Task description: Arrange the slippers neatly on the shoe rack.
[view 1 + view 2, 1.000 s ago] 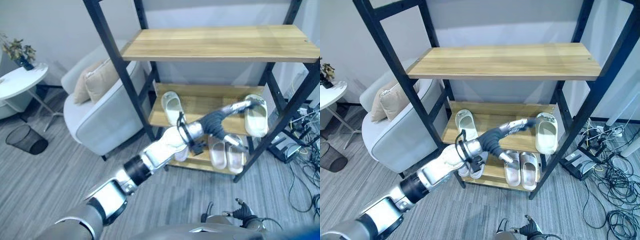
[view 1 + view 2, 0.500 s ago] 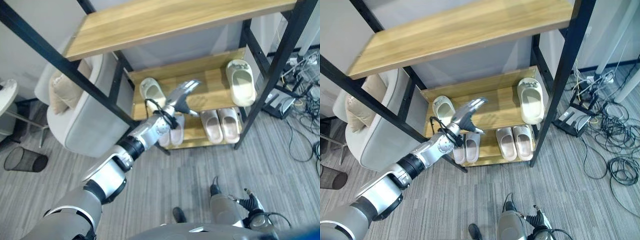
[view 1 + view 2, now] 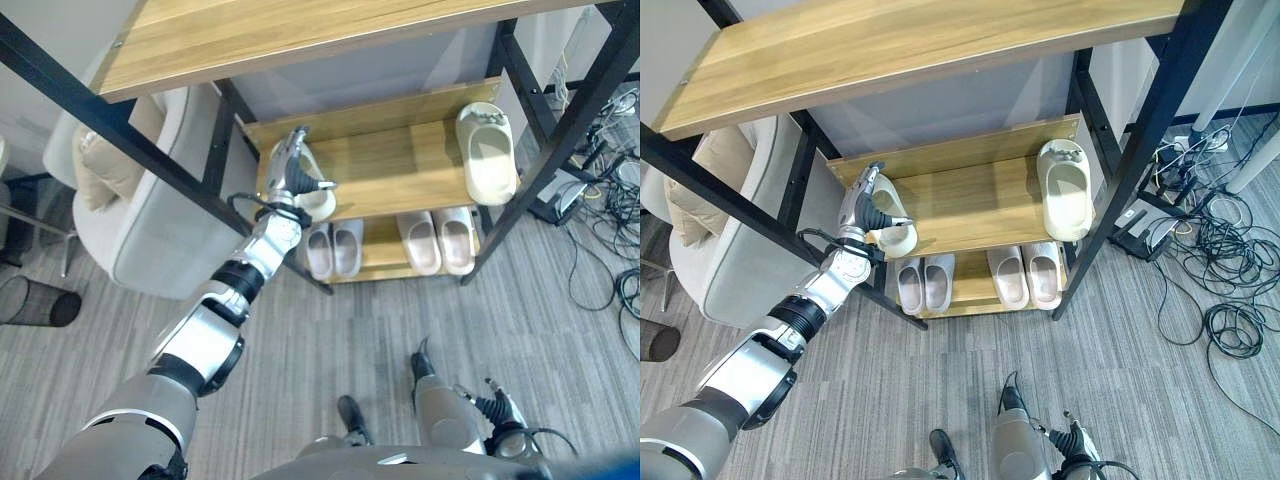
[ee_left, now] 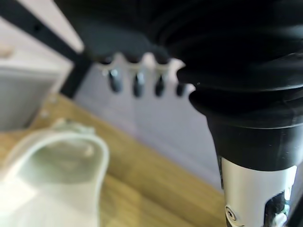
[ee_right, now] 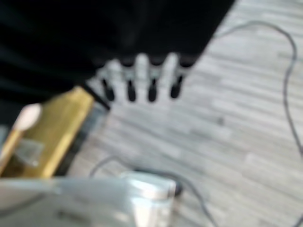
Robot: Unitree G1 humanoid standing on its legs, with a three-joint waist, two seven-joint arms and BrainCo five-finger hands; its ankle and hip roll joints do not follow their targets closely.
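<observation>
Since a second ago the left robot hand point(image 3: 291, 165) has swung from the right-hand slipper on the middle shelf across to the left end of that shelf, and the camera has also shifted, so the whole rack sits differently in view. The left robot hand now hovers over the left slipper point(image 3: 893, 232), which lies at the left end of the middle shelf point(image 3: 970, 205) of the shoe rack point(image 3: 560, 150). Its fingers point(image 4: 136, 82) are straight and relaxed, with the thumb spread to one side, and it holds nothing; the left wrist view shows the slipper's pale rim just below the fingertips. The right slipper point(image 3: 1066, 198) lies alone at the far right end of the same shelf, well apart from its mate. On the bottom shelf two pairs rest side by side: one pair point(image 3: 922, 282) towards the left and one pair point(image 3: 1027, 273) towards the right. The right robot hand point(image 5: 142, 80) hangs low over the grey floor point(image 3: 1160, 370), its fingers straight and holding nothing. A grey armchair point(image 3: 150, 230) stands left of the rack.
</observation>
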